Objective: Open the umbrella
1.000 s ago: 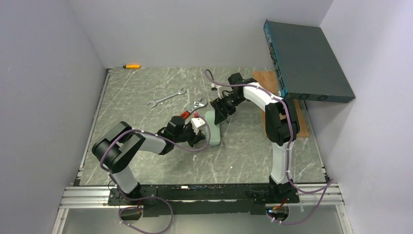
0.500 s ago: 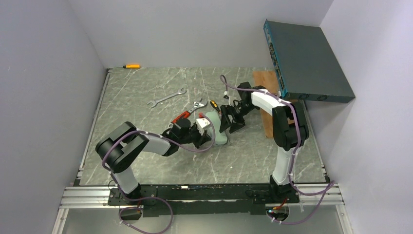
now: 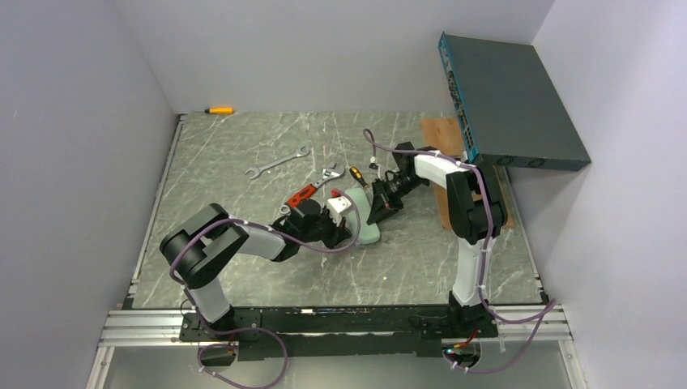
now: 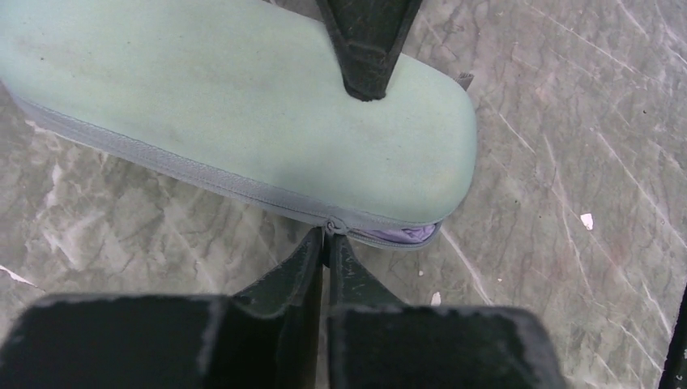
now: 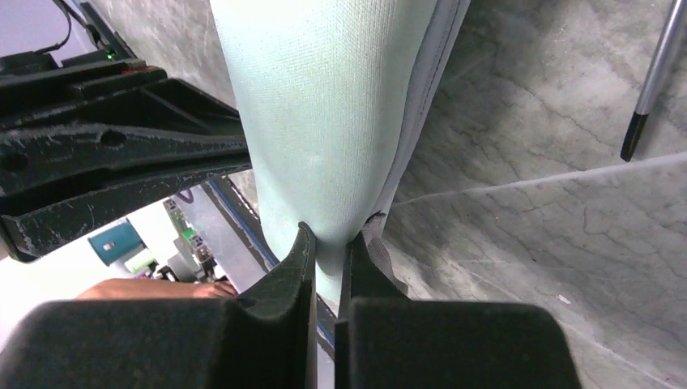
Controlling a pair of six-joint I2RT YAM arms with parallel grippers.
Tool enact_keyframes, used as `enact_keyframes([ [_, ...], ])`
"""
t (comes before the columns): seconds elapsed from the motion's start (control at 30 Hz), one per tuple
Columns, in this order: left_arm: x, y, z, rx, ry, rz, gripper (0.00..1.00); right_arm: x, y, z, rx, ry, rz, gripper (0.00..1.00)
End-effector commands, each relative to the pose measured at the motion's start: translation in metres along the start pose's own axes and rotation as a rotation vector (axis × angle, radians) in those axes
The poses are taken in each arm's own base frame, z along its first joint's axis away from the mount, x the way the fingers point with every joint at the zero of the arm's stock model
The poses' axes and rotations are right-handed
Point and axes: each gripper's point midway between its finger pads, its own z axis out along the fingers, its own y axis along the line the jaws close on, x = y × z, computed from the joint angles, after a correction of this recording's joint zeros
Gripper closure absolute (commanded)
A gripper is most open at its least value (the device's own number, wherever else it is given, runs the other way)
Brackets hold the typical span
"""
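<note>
Your left gripper (image 4: 326, 243), clamped on the zip pull (image 4: 331, 226), faces the case (image 4: 243, 121) along its long side, with the umbrella (image 4: 409, 235) just inside; your right gripper (image 5: 326, 240), closed, pinches the case's end.

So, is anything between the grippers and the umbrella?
Yes: the mint-green case encloses the umbrella; only a lavender sliver shows at the zipper gap. The left gripper is shut on the zipper pull; the right gripper pinches the case's end.

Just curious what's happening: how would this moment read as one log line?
left gripper: shut on zip pull | right gripper: shut on case | umbrella: inside case, fabric just showing
</note>
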Motion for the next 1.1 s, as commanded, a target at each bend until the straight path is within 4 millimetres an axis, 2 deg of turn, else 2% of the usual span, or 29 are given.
enact_keyframes([
  [0.0, -0.017, 0.042, -0.011, -0.141, -0.056, -0.023, 0.86, 0.021, -0.038, 0.011, 0.127, 0.111, -0.081, 1.00],
  [0.1, -0.018, 0.041, -0.012, -0.085, -0.074, 0.023, 0.69, 0.016, -0.037, 0.010, 0.125, 0.105, -0.103, 1.00],
  [0.2, -0.026, 0.022, -0.017, 0.036, -0.132, 0.143, 0.52, 0.013, -0.038, 0.009, 0.127, 0.105, -0.116, 1.00],
  [0.4, -0.020, -0.009, -0.022, 0.227, -0.130, 0.215, 0.44, 0.006, -0.039, 0.006, 0.142, 0.095, -0.162, 1.00],
  [0.63, -0.035, -0.009, -0.015, 0.236, -0.131, 0.122, 0.41, -0.009, -0.029, -0.001, 0.220, 0.039, -0.224, 1.00],
  [0.7, -0.036, -0.013, -0.015, 0.247, -0.115, 0.061, 0.40, -0.007, -0.027, -0.001, 0.241, 0.038, -0.209, 1.00],
  [0.77, -0.039, -0.012, -0.018, 0.213, -0.140, 0.079, 0.41, -0.002, -0.027, 0.002, 0.234, 0.061, -0.165, 1.00],
  [0.9, -0.050, -0.020, -0.027, 0.182, -0.228, 0.318, 0.46, 0.005, -0.023, 0.007, 0.199, 0.101, -0.110, 1.00],
  [0.97, -0.052, -0.020, -0.028, 0.166, -0.241, 0.424, 0.52, 0.003, -0.024, 0.006, 0.205, 0.092, -0.124, 1.00],
  [1.07, -0.053, -0.022, -0.028, 0.166, -0.256, 0.588, 0.55, 0.005, -0.026, 0.006, 0.212, 0.103, -0.131, 1.00],
])
